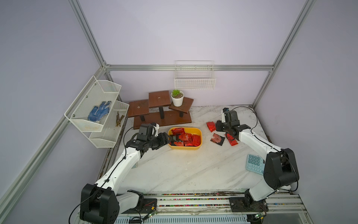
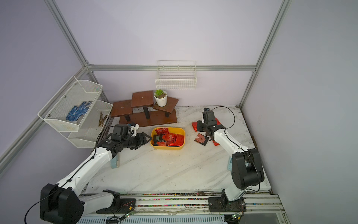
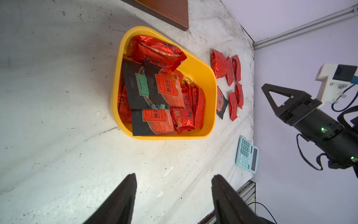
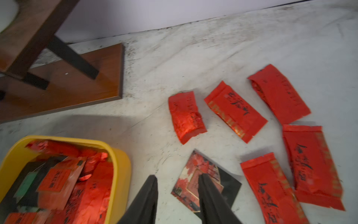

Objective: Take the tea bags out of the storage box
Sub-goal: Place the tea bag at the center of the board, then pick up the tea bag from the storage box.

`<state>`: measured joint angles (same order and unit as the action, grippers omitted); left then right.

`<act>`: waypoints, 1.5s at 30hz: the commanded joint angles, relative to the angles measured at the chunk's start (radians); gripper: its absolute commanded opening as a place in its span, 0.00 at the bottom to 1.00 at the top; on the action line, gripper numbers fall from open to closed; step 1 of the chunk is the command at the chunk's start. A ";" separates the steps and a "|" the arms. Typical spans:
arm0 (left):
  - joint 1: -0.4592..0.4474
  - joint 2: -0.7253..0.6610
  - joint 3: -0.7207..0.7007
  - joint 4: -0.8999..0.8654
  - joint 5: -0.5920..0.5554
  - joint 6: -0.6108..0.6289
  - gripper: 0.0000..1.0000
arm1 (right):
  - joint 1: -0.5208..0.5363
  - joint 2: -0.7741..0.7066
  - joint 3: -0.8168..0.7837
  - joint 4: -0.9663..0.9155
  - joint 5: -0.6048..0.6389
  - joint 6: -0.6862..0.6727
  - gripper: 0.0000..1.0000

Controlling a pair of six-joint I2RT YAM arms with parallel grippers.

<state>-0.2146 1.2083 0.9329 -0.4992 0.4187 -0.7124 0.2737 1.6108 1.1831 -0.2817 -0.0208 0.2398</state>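
Left gripper (image 3: 173, 177), jaws apart and empty, hovers beside the yellow box (image 3: 212, 93) packed with tea bags (image 3: 164, 91); right gripper (image 4: 177, 177), jaws apart, hangs over six loose bags (image 4: 235, 111) on the table (image 4: 174, 58)

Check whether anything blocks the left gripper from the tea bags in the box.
Nothing visible does. The open left gripper faces the box over bare table; only the box's low wall lies before the tea bags.

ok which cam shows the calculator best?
Left wrist: the pale blue calculator lies whole, keys and display clear. In both top views the right arm hides part of it. Right wrist misses it.
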 commanded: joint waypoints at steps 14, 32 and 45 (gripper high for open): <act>0.131 -0.131 -0.132 -0.034 0.038 0.027 0.65 | 0.215 0.200 0.124 0.214 -0.413 -0.045 0.44; 0.153 -0.148 -0.190 -0.024 0.060 0.011 0.66 | 0.258 0.505 0.389 0.156 -0.396 -0.076 0.47; 0.153 -0.144 -0.203 -0.015 0.071 0.008 0.66 | 0.272 0.621 0.512 0.117 -0.375 -0.064 0.39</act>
<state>-0.0666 1.0672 0.7391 -0.5400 0.4694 -0.7136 0.5354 2.2082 1.6634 -0.1390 -0.4099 0.1753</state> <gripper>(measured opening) 0.658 0.391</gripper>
